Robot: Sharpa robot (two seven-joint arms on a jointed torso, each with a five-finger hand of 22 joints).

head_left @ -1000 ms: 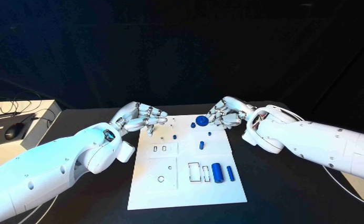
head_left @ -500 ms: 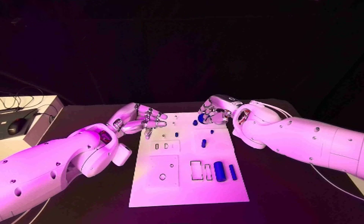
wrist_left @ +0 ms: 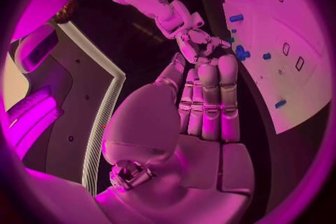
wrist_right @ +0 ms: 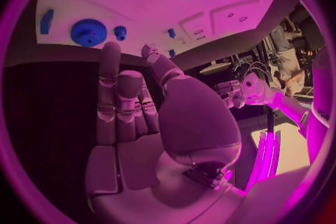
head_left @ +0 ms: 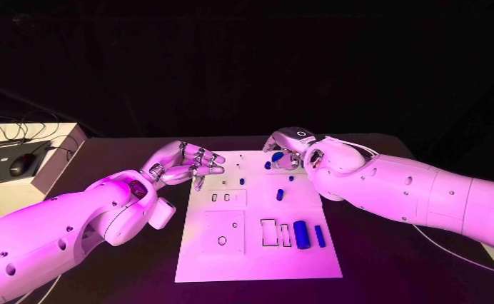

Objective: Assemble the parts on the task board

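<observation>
Both silver hands sit at the far end of the flat white rectangular task board (head_left: pixel 258 236), which lies in the middle of the black table (head_left: pixel 401 261). The right hand (head_left: pixel 286 148) hovers over the board's far right corner, and its wrist camera shows its fingers (wrist_right: pixel 115 95) partly curled with nothing in them, released. Just past those fingertips sits the round blue toothed gear part (wrist_right: pixel 89 32), lying flat on the board near its edge.

That gear looks like hard, light moulded plastic, stiff, with ribbed teeth that should give some bite. My guess: pinch it across the rim, since a flat disc on a smooth plate offers little else and could skid if nudged sideways.

The left hand (head_left: pixel 190 161) is at the far left corner, fingers (wrist_left: pixel 210 101) held together and extended, holding nothing.

Near the close end, the fat blue cylinder (head_left: pixel 300 233) lies on its side beside a slimmer blue rod (head_left: pixel 319 235). Rounded, smooth, probably slippery and liable to roll; take them across the middle. Small blue pegs (head_left: pixel 280 193) dot the centre, fiddly for fingertips. Rectangular cut-outs (head_left: pixel 265 230) and round holes mark the matte board.
</observation>
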